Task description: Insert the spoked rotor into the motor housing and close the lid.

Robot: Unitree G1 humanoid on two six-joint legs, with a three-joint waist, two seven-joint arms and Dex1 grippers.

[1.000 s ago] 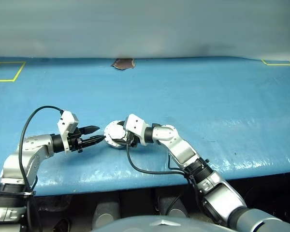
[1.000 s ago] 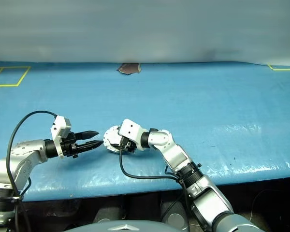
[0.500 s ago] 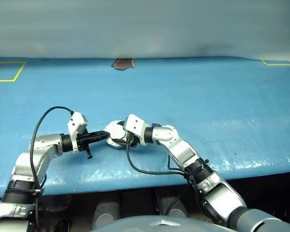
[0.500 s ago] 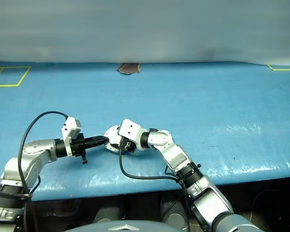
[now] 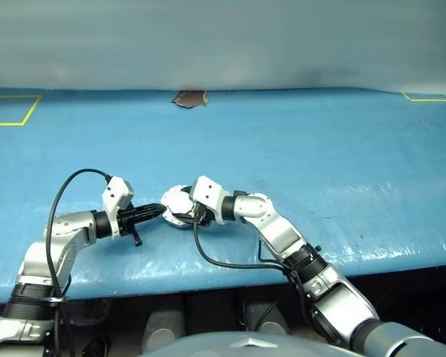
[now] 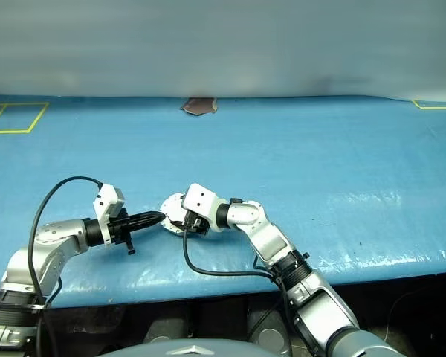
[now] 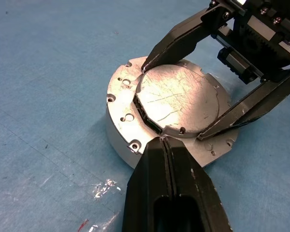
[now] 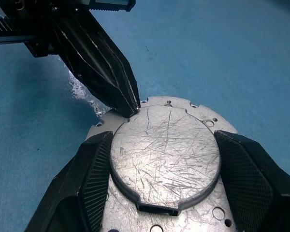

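Observation:
The motor housing (image 7: 121, 101) is a round silver cup on the blue table, and its lid (image 7: 179, 99), a scratched grey disc, lies flat on top of it. My right gripper (image 8: 163, 137) straddles the lid, one finger (image 8: 94, 179) pressed against each side of its rim. My left gripper (image 7: 163, 140) is shut with nothing in it, and its tips rest on the housing's flange right at the lid's edge. In the left eye view the left gripper (image 5: 157, 210) reaches in from the left and the right gripper (image 5: 186, 212) from the right. The spoked rotor is hidden.
The blue-covered table (image 5: 282, 149) stretches wide around the housing. A brown patch (image 5: 189, 97) lies at its far edge. Yellow tape marks sit at the far left (image 5: 11, 110) and far right (image 5: 431, 95). Black cables loop from both wrists near the front edge.
My left gripper has shut and moved right, bringing its tips onto the housing beside the lid. The right gripper and the housing have not moved.

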